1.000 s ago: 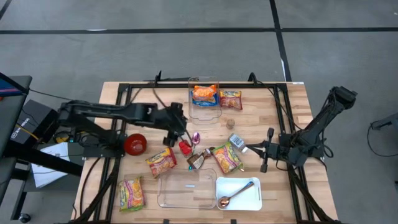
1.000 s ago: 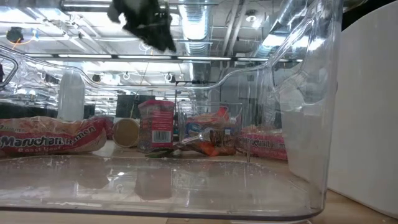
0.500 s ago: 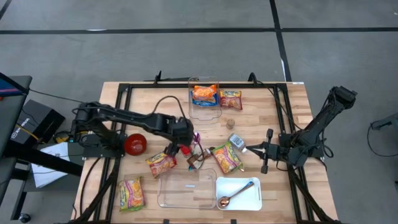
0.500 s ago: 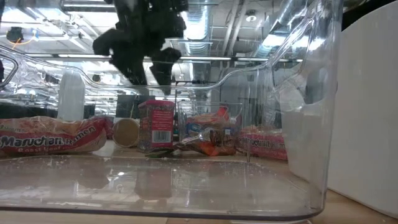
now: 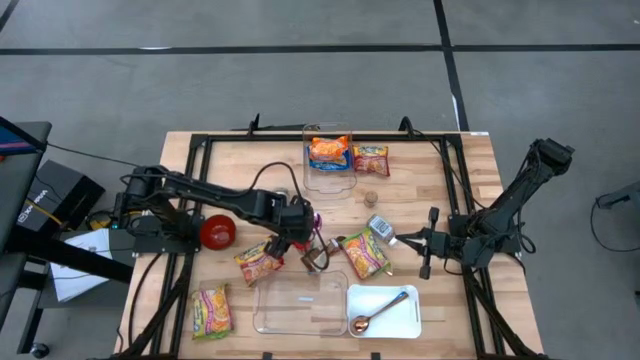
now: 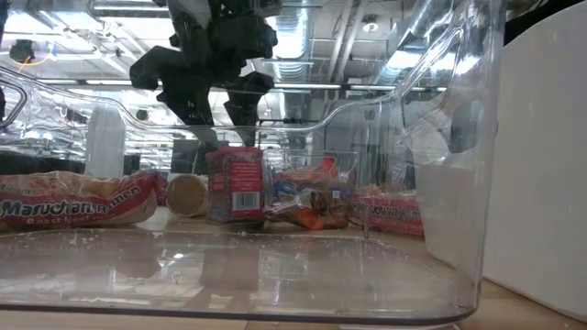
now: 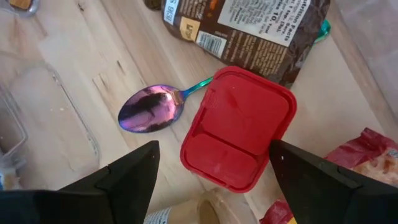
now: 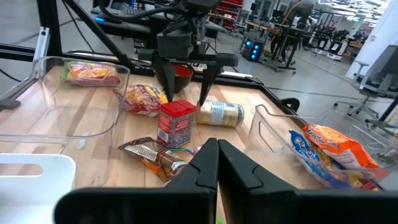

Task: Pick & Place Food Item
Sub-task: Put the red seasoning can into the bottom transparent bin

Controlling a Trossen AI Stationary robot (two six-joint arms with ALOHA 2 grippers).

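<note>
Wooden slats of the counter carry scattered packets, clear bins and a white tray. Near the counter's middle, the small red rectangular plastic canister stands upright, and the left gripper is held wide open directly above it, one finger either side, nothing yet grasped, evidently so that it can be closed on the lid. The right gripper is kept shut and empty toward the right edge.
</note>
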